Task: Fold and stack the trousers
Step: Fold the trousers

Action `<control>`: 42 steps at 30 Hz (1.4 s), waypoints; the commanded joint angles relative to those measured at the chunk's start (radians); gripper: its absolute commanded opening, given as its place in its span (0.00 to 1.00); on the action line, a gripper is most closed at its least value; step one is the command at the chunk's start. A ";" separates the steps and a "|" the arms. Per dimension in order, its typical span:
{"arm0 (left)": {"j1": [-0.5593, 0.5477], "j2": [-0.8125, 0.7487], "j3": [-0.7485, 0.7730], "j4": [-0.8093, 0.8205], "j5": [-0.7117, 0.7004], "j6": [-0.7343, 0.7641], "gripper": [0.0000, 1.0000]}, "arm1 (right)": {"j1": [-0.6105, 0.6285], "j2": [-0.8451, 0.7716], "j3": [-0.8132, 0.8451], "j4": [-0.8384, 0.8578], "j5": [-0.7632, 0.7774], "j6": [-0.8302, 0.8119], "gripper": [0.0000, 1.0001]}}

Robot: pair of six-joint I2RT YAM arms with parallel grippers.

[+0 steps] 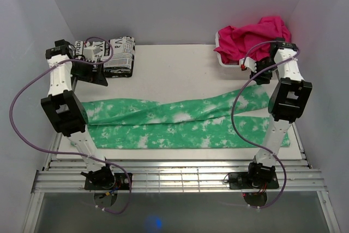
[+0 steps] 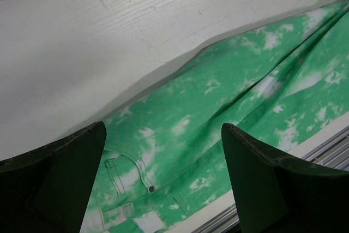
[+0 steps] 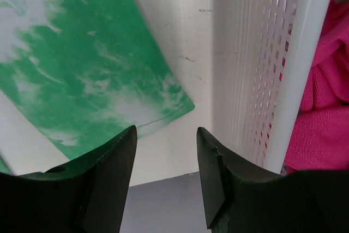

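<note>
Trousers (image 1: 163,124) partly hidden behind left arm (image 1: 64,110).

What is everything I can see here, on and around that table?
trousers: one pair, mint green with white blotches, spread across the near half of the table, waist to the left
patterned cloth: one, black-and-white newsprint, folded at the far left corner
pink cloth: one, hot pink, heaped in the basket
basket: one, white, perforated wall, far right corner
table: one, white
arms: two, black and white, bolted at the near edge
left fingers: two, black, spread wide over the trousers' waist end
right fingers: two, black, apart with nothing between them, at a trouser hem beside the basket
</note>
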 commanded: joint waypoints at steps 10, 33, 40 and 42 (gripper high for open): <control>0.004 -0.082 -0.058 0.095 -0.005 -0.058 0.98 | 0.030 0.023 -0.085 0.178 0.015 -0.203 0.56; 0.096 -0.007 -0.012 0.072 0.003 -0.113 0.98 | 0.106 0.080 -0.253 0.194 0.114 -0.343 0.10; 0.234 -0.020 -0.038 0.158 0.056 -0.122 0.98 | 0.096 -0.082 -0.210 0.205 0.061 -0.217 0.08; 0.266 -0.055 -0.099 0.225 0.099 -0.093 0.98 | 0.089 -0.144 -0.233 0.217 0.038 -0.184 0.08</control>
